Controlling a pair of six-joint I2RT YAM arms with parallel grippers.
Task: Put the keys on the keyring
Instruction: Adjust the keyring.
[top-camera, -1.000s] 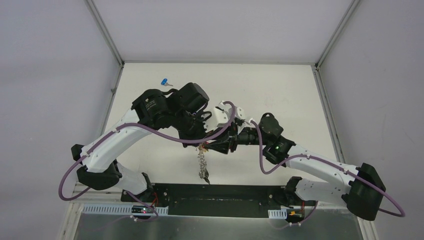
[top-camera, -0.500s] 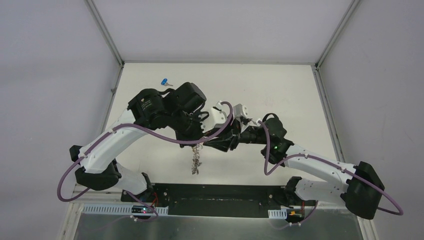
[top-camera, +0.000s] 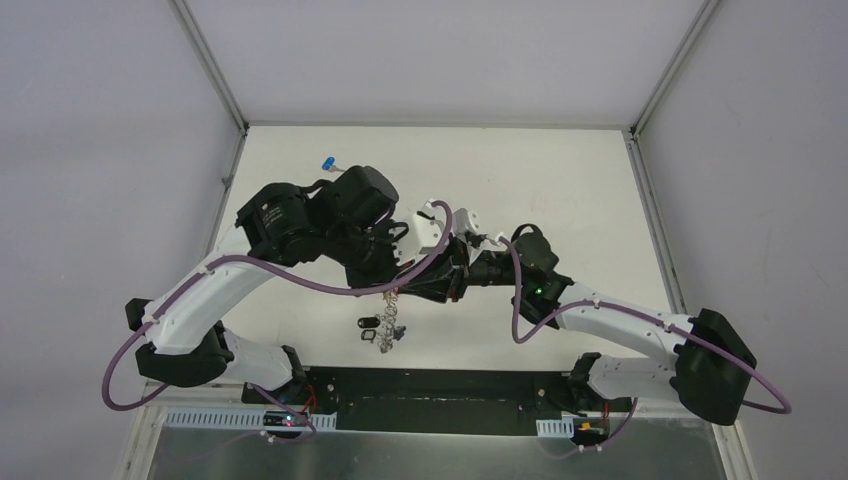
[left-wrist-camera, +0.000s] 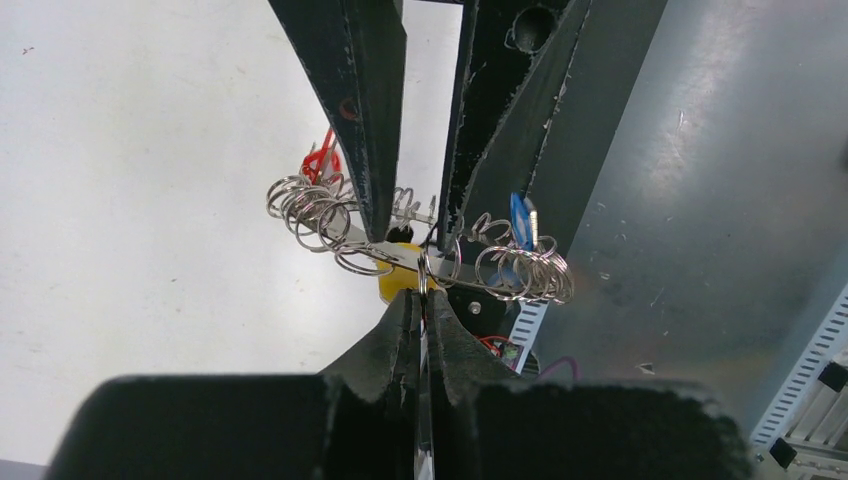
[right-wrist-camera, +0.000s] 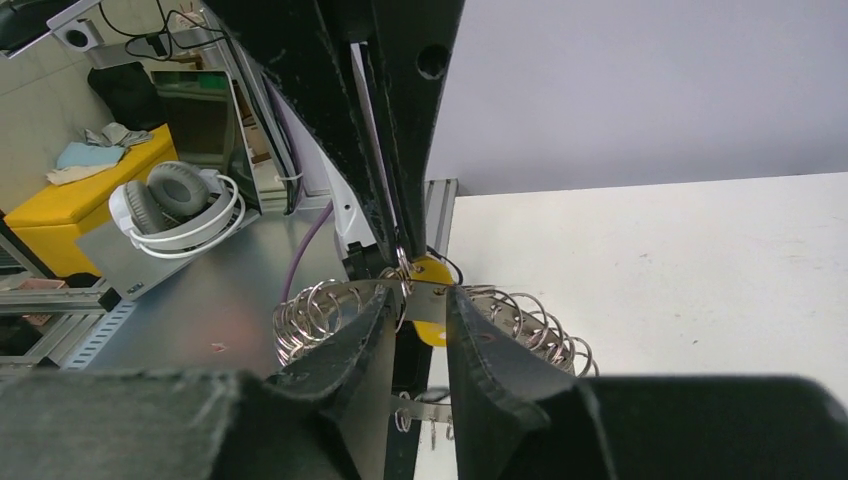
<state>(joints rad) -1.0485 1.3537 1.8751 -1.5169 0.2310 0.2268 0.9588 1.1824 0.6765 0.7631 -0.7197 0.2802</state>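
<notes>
The keyring hangs in the air between both grippers, near the table's front middle. It is a grey band fringed with small silver rings; red and blue key heads show on it. My right gripper has its fingers part open at a stretch of the band. My left gripper is shut on a silver key, with a thin silver strip between its pads and the key's small ring at the band. The blue key lies alone on the table at the far left.
The black base plate and a metal sheet lie along the near edge, under the hanging keyring. White walls with metal posts enclose the table. Headphones and a yellow box sit off the table.
Both grippers have shifted left together. The keyring, which hung straight down like a chain, has swung up and left and now hangs shorter.
</notes>
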